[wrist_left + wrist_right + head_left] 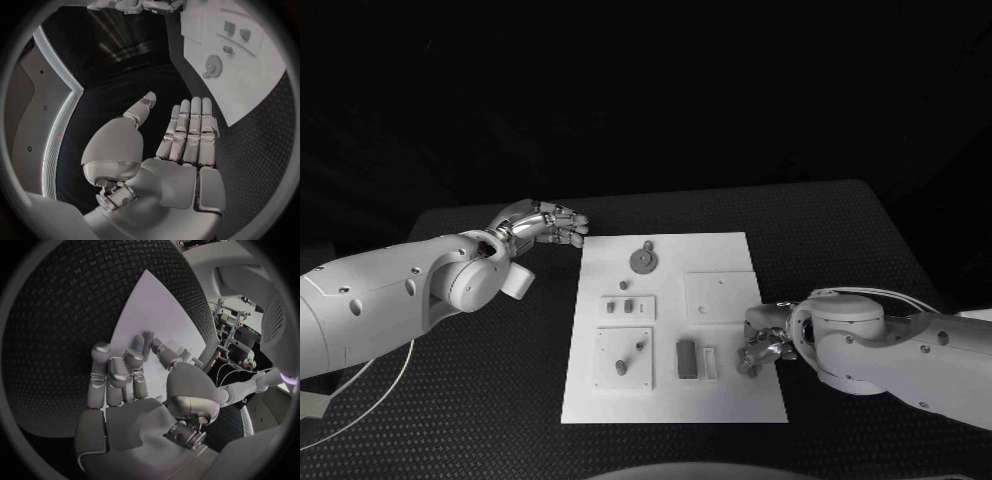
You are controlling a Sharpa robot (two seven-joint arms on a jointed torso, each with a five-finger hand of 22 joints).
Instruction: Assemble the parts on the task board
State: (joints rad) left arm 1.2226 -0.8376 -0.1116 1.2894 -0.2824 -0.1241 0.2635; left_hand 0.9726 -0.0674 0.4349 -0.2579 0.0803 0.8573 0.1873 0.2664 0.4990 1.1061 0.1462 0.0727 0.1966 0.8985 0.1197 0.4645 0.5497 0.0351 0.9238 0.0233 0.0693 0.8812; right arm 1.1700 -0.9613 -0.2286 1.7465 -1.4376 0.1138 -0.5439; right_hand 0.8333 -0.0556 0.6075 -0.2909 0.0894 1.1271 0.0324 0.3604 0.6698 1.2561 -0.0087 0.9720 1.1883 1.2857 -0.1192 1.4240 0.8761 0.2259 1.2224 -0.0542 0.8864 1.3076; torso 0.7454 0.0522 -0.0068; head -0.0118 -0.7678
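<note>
Nearest the head camera, the right hand (pixel 764 343) lies low over the right edge of the white task board (pixel 733 400), its fingers bent down toward the board just beside a small dark upright block (pixel 688 359). Seen from the right wrist, those fingers (pixel 115 371) are loosely curled over the board (pixel 140 310) with a small dark block between their tips and the thumb, though whether the fingertips touch the board or a part cannot be told. On the board, in the head view, a round gear-like disc (pixel 643 259) sits near the far end, two small dark pieces (pixel 626 305) rest on a little raised plate in the middle left, a pale square plate (pixel 720 295) lies to their right, and a longer plate (pixel 623 358) with a small peg stands at the near left. Across the board, the left hand (pixel 545 224) hovers over the black table (pixel 502 400) just off the board's far left corner, apart from every part. From the left wrist its fingers (pixel 190 130) are straight and held side by side, thumb apart, holding nothing, with the disc (pixel 214 65) on the board beyond them.
</note>
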